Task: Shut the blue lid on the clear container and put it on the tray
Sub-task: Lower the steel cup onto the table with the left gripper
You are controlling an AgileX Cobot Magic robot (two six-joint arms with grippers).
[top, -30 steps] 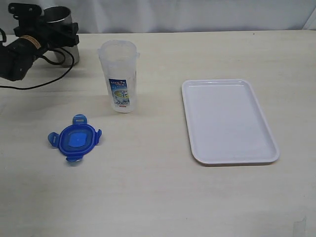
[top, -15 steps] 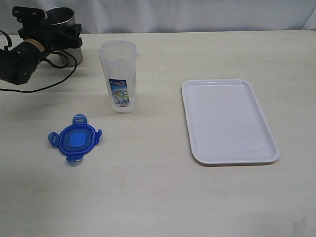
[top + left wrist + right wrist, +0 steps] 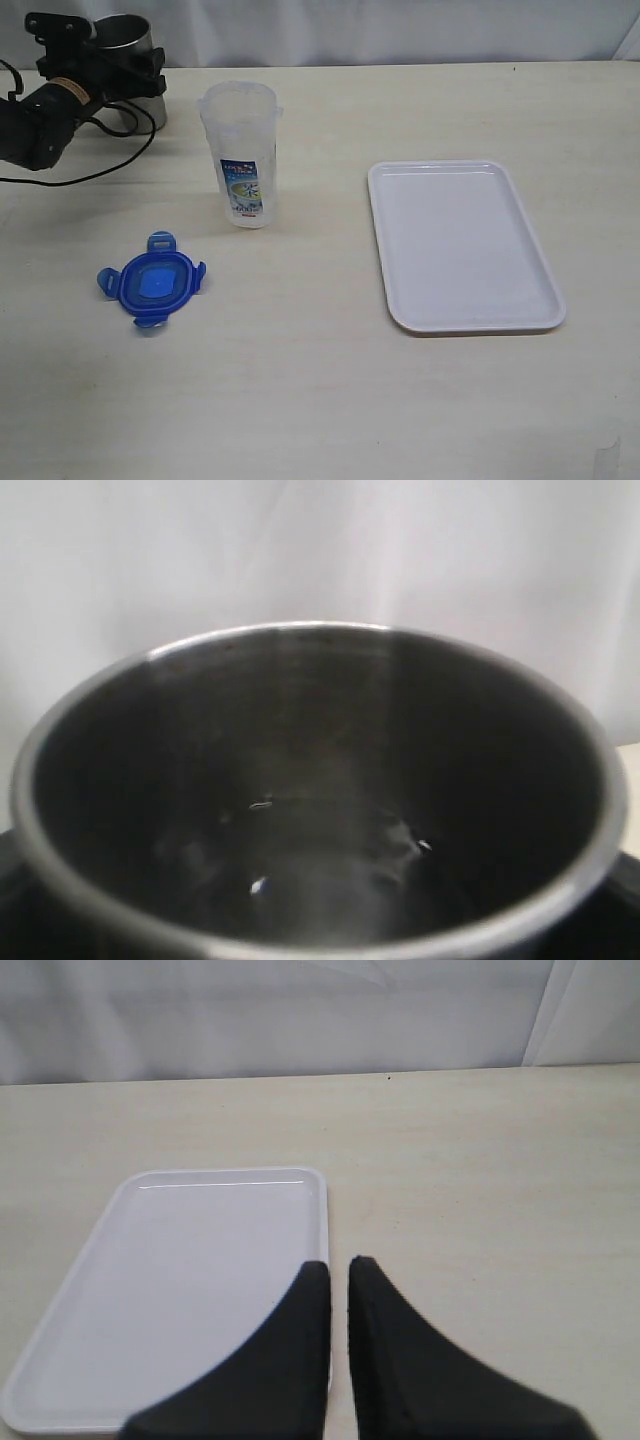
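Finding the blue lid (image 3: pixel 150 281) lying flat on the table (image 3: pixel 320 400), four flaps splayed out, touching nothing else. Seeing the clear container (image 3: pixel 241 150) standing upright near it, not touching, showing an open mouth and a printed label (image 3: pixel 245 186) toward the camera. Looking empty through the clear wall. Noting the tray (image 3: pixel 460 250) lying well apart on the right side, holding nothing.

Judging the task as not yet begun: no lid on the container, no container on the tray. Reading the step in hand as setting down the steel cup at the back left.

Spotting the left gripper (image 3: pixel 103 62) at the upper left of the exterior view, straddling a grey steel cup (image 3: pixel 320 780), jaws standing wide on either side. Pressing the cup's wall, not merely bracketing it. Peering into the cup through the left wrist view and finding only bare metal and a few glints. Seeing the right gripper (image 3: pixel 338 1262) pointing toward the tray, out of the exterior view, jaws pinched nearly together, grasping nothing.

Expecting the next move to be calling for clearing the cup, coming down over the lid, and pinching a flap or the rim off the flat table. Then centring it over the narrow mouth. Watching for tipping: being tall and slim, probably needing steadying while pressing the flaps down.
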